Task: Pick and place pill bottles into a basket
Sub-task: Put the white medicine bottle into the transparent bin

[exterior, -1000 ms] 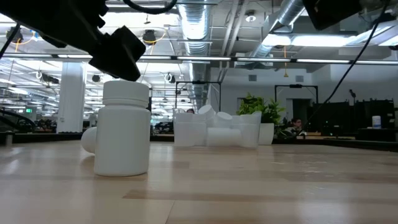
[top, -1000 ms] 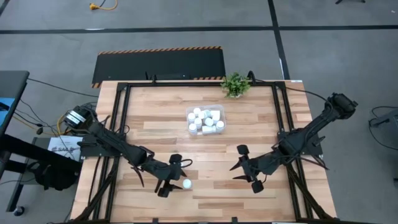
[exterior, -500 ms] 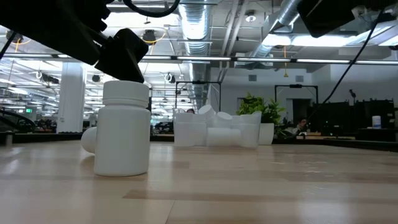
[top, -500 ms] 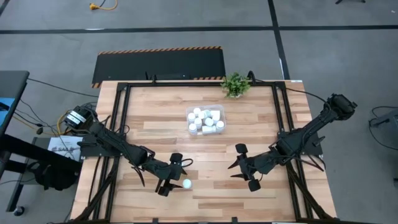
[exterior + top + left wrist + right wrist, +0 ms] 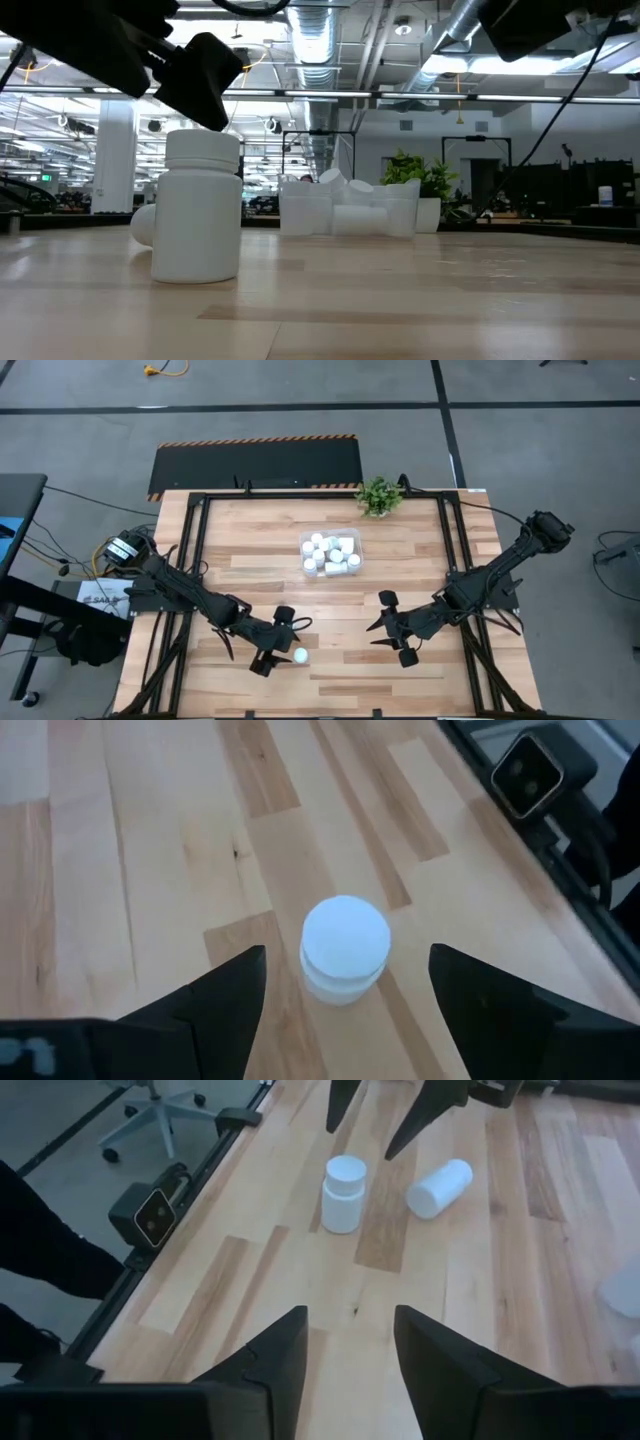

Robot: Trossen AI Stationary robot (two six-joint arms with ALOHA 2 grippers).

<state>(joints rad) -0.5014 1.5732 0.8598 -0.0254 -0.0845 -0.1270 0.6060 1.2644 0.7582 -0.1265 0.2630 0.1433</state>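
One white pill bottle (image 5: pixel 300 656) stands upright on its base on the wood table near the front; it also shows in the low view (image 5: pixel 198 205). My left gripper (image 5: pixel 347 952) is open and hangs over it, one finger to each side, touching nothing. A second bottle (image 5: pixel 438 1188) lies on its side just beyond, mostly hidden under my left arm in the high view. The clear basket (image 5: pixel 357 550) at the table's middle holds several white bottles. My right gripper (image 5: pixel 393 628) is open and empty, right of centre.
A small green potted plant (image 5: pixel 378 495) stands at the far edge. Black frame rails (image 5: pixel 196 550) run along the table's left and right sides. Bare wood lies between the two grippers and along the near edge.
My right gripper has crept a little toward the table's left and stays open. The bottles have not moved.
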